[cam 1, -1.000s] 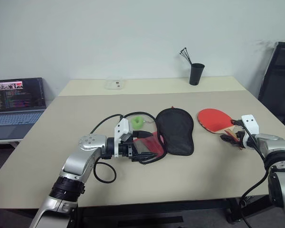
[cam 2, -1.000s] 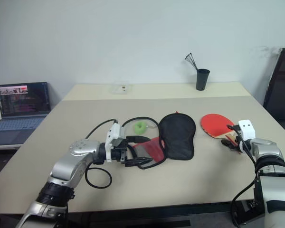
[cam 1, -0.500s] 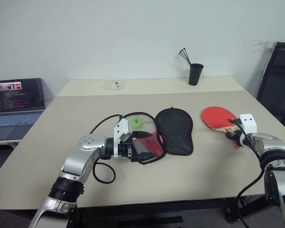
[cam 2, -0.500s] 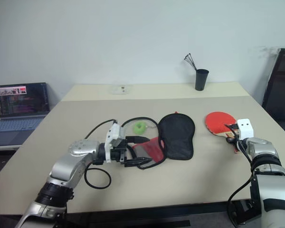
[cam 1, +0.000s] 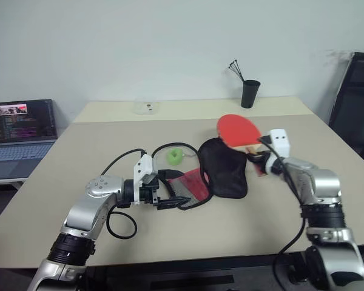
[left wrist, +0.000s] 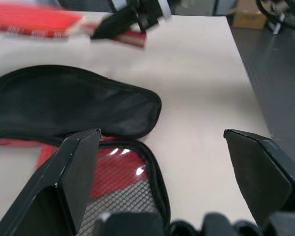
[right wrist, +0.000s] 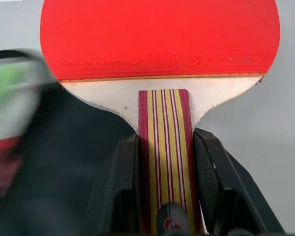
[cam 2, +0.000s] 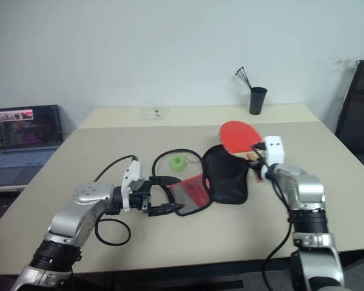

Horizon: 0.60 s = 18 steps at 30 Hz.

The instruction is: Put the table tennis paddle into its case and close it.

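1. A beige table (cam 1: 170, 242) stood before a plain white wall, bearing a black cup (cam 1: 250, 94) of thin sticks and a small clear box (cam 1: 147, 108) at its far edge.
2. A laptop (cam 1: 21, 130) sat open off the table's left side; a dark chair (cam 1: 355, 97) stood at the right.
3. The case (cam 1: 221, 167) lay open mid-table, black lining up, red mesh flap beside the green ring tag (cam 1: 175, 156).
4. The left gripper (cam 1: 170, 191) rested wide apart at the flap, holding nothing.
5. The right gripper (right wrist: 163, 162) clamped the table tennis paddle (cam 1: 238, 129) by its striped handle.
6. A second before, the paddle lay near the right edge; it had since been lifted and carried leftward over the case's far edge.
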### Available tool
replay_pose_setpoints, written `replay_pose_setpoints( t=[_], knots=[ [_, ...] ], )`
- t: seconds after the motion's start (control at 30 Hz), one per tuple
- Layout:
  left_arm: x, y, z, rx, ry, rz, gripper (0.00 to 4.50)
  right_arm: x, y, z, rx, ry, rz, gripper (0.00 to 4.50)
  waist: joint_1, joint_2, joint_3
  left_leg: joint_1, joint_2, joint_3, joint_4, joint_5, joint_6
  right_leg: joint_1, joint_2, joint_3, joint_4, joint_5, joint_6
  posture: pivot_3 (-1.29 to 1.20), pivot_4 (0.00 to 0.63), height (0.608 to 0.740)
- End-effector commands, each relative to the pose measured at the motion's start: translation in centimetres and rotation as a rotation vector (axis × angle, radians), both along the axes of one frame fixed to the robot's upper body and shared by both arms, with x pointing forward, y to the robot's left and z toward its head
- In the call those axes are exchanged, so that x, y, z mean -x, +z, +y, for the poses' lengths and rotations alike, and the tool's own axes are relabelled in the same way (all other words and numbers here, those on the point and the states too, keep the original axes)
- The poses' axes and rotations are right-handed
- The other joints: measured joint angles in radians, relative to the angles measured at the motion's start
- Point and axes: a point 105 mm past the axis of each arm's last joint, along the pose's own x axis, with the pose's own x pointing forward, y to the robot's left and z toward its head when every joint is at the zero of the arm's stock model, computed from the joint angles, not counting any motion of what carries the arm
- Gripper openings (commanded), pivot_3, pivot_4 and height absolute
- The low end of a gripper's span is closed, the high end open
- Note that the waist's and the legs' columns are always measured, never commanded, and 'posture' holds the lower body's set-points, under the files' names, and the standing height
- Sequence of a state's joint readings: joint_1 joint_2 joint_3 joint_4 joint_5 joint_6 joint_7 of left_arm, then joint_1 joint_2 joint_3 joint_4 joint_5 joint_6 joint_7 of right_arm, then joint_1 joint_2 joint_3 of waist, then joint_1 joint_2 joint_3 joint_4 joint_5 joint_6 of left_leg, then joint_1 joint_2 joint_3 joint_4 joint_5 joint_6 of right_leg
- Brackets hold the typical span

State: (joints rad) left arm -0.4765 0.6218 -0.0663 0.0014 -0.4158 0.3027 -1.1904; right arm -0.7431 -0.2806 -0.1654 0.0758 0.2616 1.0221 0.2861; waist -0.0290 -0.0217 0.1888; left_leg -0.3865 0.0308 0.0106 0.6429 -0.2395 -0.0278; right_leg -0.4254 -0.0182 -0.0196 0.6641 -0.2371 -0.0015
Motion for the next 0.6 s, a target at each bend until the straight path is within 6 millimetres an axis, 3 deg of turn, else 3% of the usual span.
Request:
replay_pose_setpoints(
  t=[0.03, 0.2, 0.4, 0.6],
  knots=[
    [0.1, 1.2, 0.5, 0.012, 0.012, -0.045, 4.39, 1.1, 1.7, 1.5, -0.044, -0.028, -0.045, 1.13, 0.004, 0.000, 0.000, -0.001, 0.000, 0.000, 0.000, 0.000, 0.000, 0.000, -0.001, 0.000, 0.000, 0.000, 0.000, 0.00, 0.150, 0.740],
    [0.2, 1.1, 0.6, 0.011, 0.021, -0.045, 4.39, 1.2, -0.4, 4.3, -0.074, -0.048, 0.004, 1.13, 0.003, 0.000, 0.000, -0.005, -0.001, -0.001, 0.001, 0.000, 0.000, -0.001, -0.002, -0.001, -0.002, 0.000, 0.001, 0.00, 0.150, 0.740],
    [0.2, 1.1, 0.4, 0.011, 0.026, -0.047, 4.39, 0.0, -2.4, 3.9, -0.061, -0.117, 0.033, 1.13, 0.002, 0.000, 0.000, -0.005, -0.002, -0.001, 0.001, 0.000, 0.000, -0.001, -0.002, -0.001, -0.002, 0.000, 0.001, 0.00, 0.150, 0.740],
    [0.3, 1.0, 0.4, 0.010, 0.030, -0.044, 4.39, -1.2, -2.8, 3.6, -0.042, -0.154, 0.020, 1.13, -0.002, 0.000, 0.000, -0.005, -0.002, -0.001, 0.001, 0.000, 0.000, -0.002, -0.001, -0.001, -0.002, 0.001, 0.001, 0.00, 0.150, 0.740]
  ],
)
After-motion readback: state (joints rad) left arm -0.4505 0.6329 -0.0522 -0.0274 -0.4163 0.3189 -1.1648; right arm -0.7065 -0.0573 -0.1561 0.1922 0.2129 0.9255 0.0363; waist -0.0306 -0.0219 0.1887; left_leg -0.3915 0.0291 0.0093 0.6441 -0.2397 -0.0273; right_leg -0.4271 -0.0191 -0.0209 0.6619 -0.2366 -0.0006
